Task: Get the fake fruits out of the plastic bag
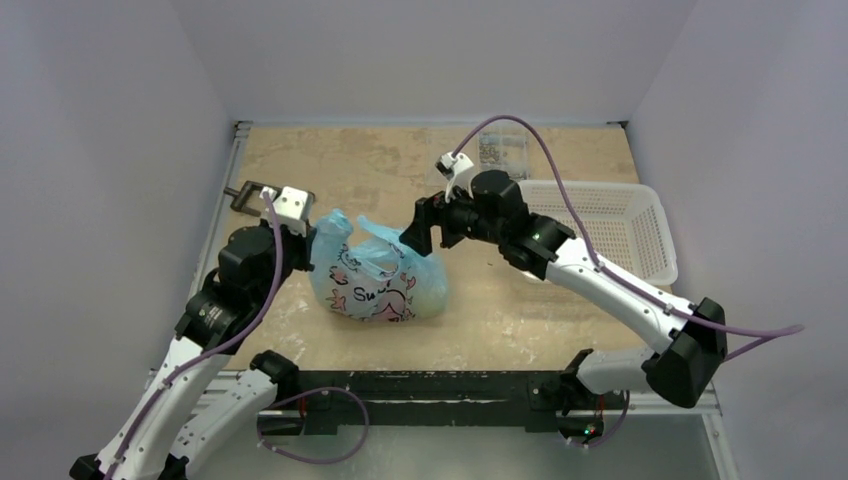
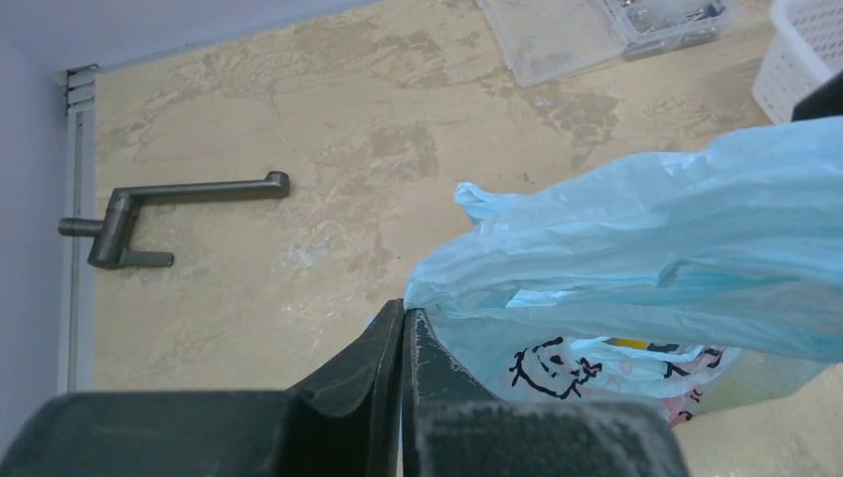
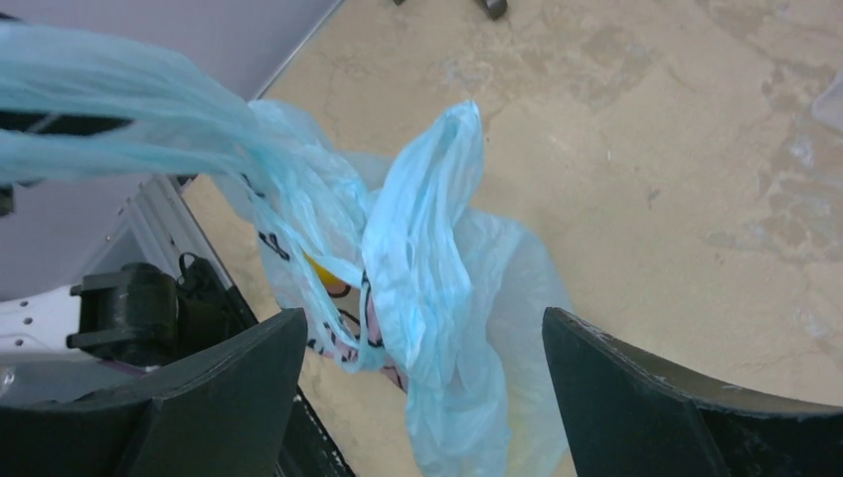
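The light-blue plastic bag lies on the table between my arms, its printed panel facing the near edge. My left gripper is shut on the bag's left handle and holds it up; the left wrist view shows the jaws pressed together on the blue film. My right gripper is open at the bag's upper right, and its fingers straddle the other loop handle without touching it. Of the fake fruits only a yellow sliver shows through the bag.
A white mesh basket stands at the right. A clear plastic box sits at the back. A dark metal handle lies at the far left by the table's rail.
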Controlling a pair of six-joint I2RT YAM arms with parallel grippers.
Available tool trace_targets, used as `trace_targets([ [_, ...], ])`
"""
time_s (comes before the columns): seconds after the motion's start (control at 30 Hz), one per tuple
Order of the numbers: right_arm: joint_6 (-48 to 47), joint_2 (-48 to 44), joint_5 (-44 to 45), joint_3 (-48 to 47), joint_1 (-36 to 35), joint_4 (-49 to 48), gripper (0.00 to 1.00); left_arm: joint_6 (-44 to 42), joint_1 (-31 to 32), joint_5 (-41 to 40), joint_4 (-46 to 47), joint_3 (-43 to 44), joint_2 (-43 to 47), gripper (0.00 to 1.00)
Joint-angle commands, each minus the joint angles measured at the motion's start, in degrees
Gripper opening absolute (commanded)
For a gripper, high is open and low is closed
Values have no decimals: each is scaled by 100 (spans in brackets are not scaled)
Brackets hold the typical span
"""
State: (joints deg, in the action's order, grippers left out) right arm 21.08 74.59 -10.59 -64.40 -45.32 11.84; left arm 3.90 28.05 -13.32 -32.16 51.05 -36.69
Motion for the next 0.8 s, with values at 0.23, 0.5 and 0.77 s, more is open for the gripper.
trace_targets([
  [0.23, -132, 1469, 280, -1666, -221, 773, 99, -73, -31, 279, 303, -5, 65, 0],
  [0.5, -153, 2476, 1570, -2250, -747, 996, 92, 21, -32, 85, 395, -74, 94, 0],
  [0.77, 50, 2558, 1790, -2667, -737, 960, 2, 108, -35, -273, 429, -106, -13, 0],
])
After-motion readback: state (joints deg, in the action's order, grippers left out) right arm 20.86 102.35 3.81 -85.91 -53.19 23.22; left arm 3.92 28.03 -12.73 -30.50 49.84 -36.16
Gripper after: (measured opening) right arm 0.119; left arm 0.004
